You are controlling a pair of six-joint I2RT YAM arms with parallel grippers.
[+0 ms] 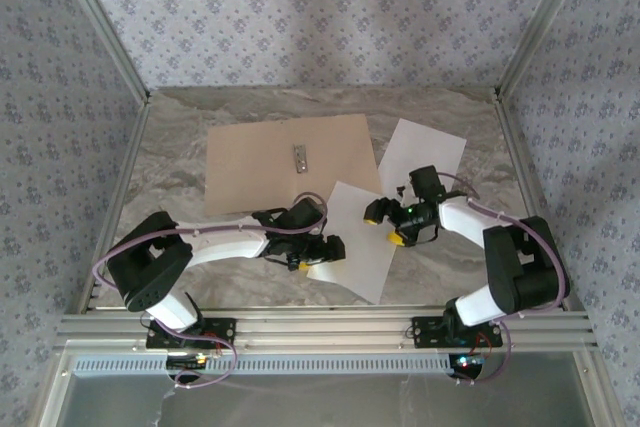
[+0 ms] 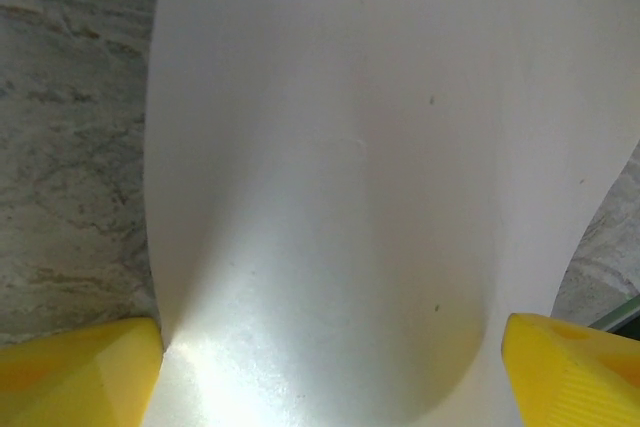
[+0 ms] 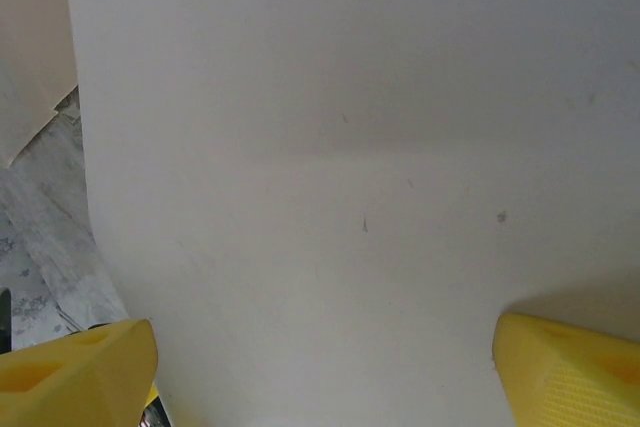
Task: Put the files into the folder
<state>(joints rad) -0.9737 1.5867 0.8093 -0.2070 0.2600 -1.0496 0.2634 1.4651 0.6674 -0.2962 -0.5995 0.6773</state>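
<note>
Files: near sheet (image 1: 352, 247) lies between the grippers, far sheet (image 1: 425, 155) just beyond the right gripper (image 1: 385, 225). Left gripper (image 1: 325, 249) is spread wide, and I see the sheet bowing between its fingers (image 2: 80, 362). Right gripper is equally wide over the opposite edge, nothing clamped. Folder (image 1: 265, 167) lies flat beyond the left gripper.

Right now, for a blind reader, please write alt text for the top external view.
Seen from above, the left gripper and right gripper are open over the nearer white sheet on a marbled table. Behind it lie an open tan folder with a metal clip and, to its right, a second white sheet.
</note>
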